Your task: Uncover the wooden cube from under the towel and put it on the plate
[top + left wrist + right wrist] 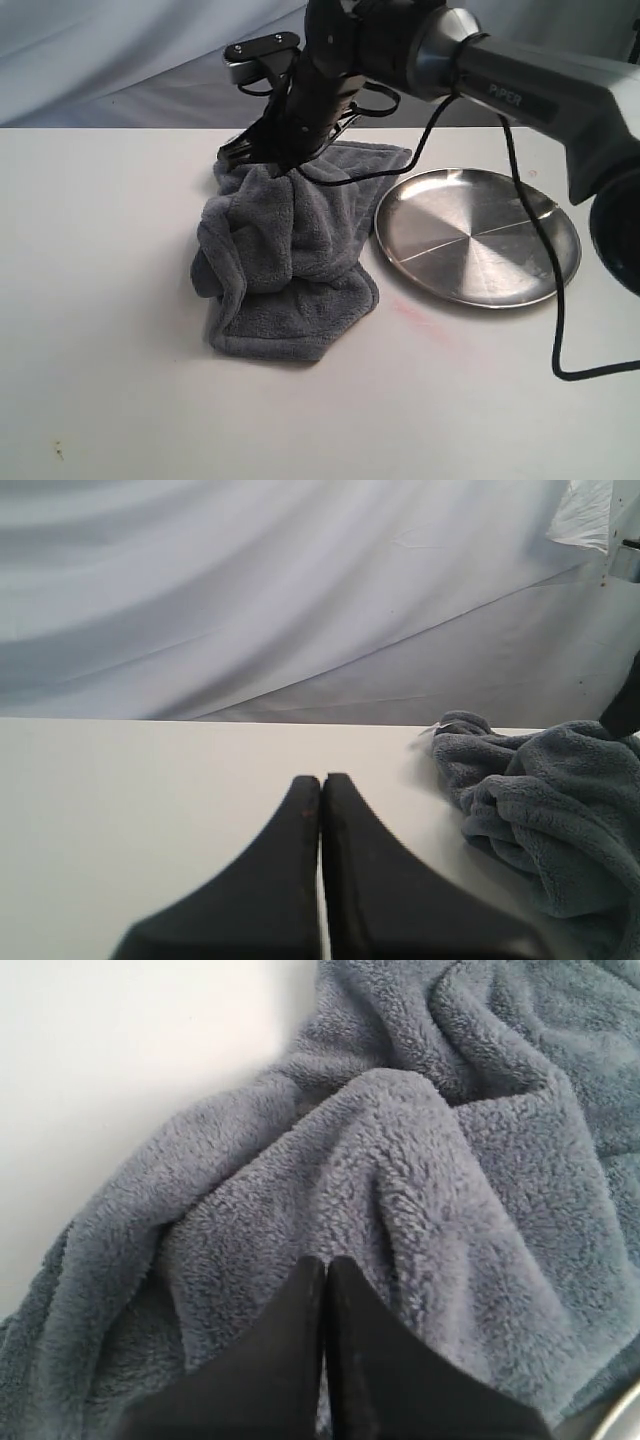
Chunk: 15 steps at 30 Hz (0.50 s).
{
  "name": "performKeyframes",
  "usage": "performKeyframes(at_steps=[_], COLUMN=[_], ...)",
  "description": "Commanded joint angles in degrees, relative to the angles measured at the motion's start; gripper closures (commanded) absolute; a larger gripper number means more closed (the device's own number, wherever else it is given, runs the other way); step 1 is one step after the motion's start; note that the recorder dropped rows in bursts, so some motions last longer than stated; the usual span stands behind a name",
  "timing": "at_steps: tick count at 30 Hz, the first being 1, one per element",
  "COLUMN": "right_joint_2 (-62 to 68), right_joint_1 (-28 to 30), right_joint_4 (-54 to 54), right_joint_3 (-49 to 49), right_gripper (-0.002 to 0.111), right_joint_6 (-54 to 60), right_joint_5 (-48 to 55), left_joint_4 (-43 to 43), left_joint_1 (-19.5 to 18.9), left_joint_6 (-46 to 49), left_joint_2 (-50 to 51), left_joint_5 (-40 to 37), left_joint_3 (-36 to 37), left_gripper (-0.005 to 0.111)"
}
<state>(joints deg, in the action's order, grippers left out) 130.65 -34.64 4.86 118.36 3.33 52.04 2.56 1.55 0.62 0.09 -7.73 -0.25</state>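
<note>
The dark grey towel (285, 260) stands bunched on the white table, drawn up into a peak left of the shiny steel plate (478, 235), which holds nothing. My right gripper (283, 160) reaches across from the right and is shut on nothing, just above the towel's top fold; in its wrist view the closed fingers (326, 1260) are over the plush towel (420, 1160). My left gripper (321, 778) is shut on nothing, high over bare table, with the towel (550, 790) off to one side. The exterior view does not show the left gripper. The wooden cube is hidden.
A black cable (555, 330) hangs from the right arm and loops down past the plate's right side onto the table. A pale cloth backdrop (120, 60) runs behind the table's far edge. A faint pink smear (410, 312) marks the table in front of the plate.
</note>
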Motion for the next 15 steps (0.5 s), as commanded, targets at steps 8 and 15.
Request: performKeyframes(at_steps=[8, 15], right_joint_2=[-0.3, -5.8], right_joint_1=[-7.2, -7.0], right_joint_4=[4.1, 2.6], right_joint_3=[-1.4, -13.4], right_gripper=[0.108, 0.108], right_joint_6=[5.2, 5.4], right_joint_5=[14.6, 12.2], left_joint_4=[0.0, 0.0], left_joint_1=[0.0, 0.0], left_joint_6=[0.0, 0.0], left_joint_2=[-0.1, -0.1], left_joint_5=[0.1, 0.1], left_joint_3=[0.3, 0.3], left_gripper=[0.105, 0.105])
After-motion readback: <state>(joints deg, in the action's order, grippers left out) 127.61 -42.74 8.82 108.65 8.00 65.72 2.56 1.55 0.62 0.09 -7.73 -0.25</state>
